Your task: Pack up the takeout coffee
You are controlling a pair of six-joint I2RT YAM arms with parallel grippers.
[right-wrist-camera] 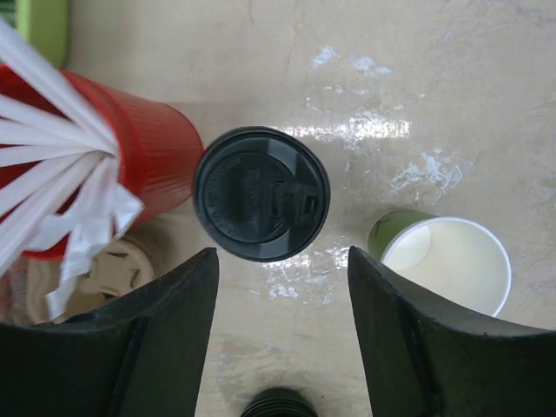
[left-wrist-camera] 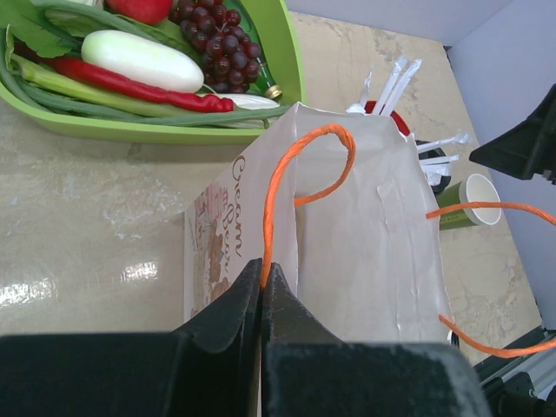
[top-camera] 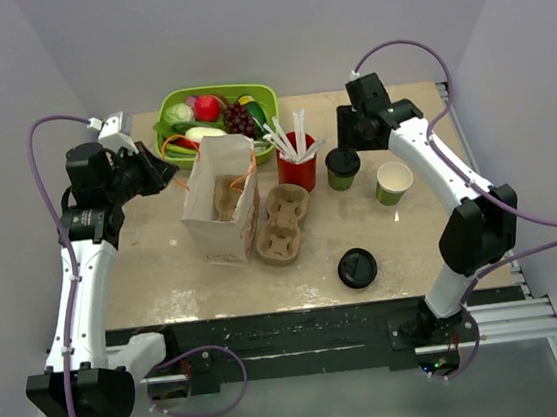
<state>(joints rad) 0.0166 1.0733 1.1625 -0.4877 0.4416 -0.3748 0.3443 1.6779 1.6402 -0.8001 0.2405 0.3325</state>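
The takeout coffee (top-camera: 342,167), a small green cup with a black lid (right-wrist-camera: 261,194), stands upright between the red cup and an uncovered green cup. My right gripper (right-wrist-camera: 282,256) hovers over it, open, with its fingertips just short of the lid and nothing between them. A white paper bag (top-camera: 222,200) stands open at the left. My left gripper (left-wrist-camera: 261,265) is shut on the bag's orange handle (left-wrist-camera: 295,165) and holds it up.
A red cup (right-wrist-camera: 148,156) full of white sticks stands close to the left of the coffee. An open green cup (right-wrist-camera: 456,261) sits to its right. A loose black lid (top-camera: 357,268), a brown cup carrier (top-camera: 281,225) and a green tray (top-camera: 264,94) of vegetables are nearby.
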